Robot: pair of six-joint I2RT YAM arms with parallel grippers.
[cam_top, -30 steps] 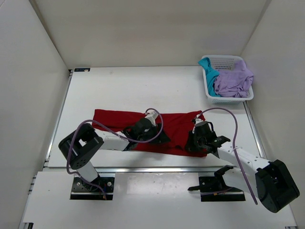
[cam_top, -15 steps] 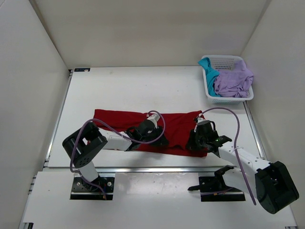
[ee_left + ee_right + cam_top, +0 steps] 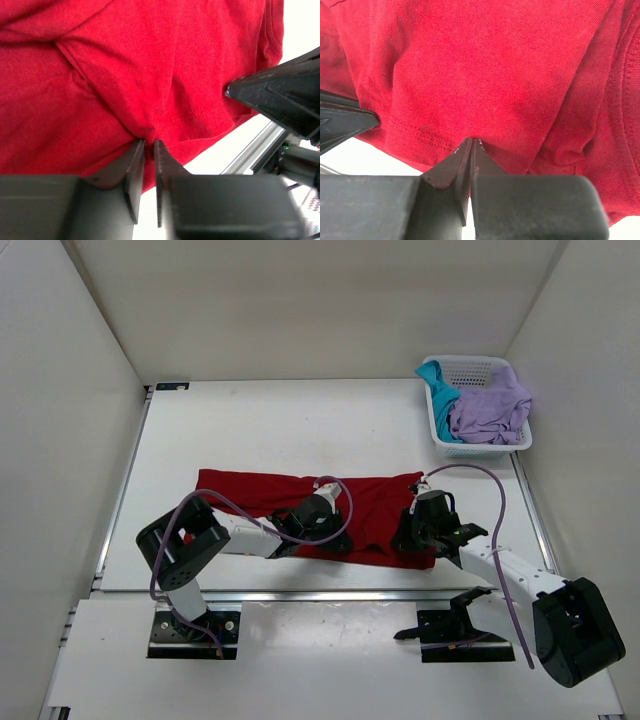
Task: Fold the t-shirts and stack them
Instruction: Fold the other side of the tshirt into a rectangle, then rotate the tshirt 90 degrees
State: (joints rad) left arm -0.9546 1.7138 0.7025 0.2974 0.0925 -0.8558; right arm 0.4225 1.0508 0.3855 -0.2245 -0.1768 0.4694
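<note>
Red t-shirt [image 3: 375, 505], near hem in left hand [image 3: 149, 141] and right hand [image 3: 471, 140]

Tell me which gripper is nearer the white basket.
Right. The right gripper is at the red t-shirt's right end, on the near side of the basket; the left gripper is at the shirt's middle, farther left.

This is looking like a robotics lab: plain white panels [image 3: 90, 360] are boxing in a white table [image 3: 300, 430], two arms [image 3: 240, 533] are sitting bolted on plates [image 3: 190, 632] at its near edge, purple cables [image 3: 492, 490] are looping off them, and a red shirt [image 3: 375, 502] is lying there.
</note>
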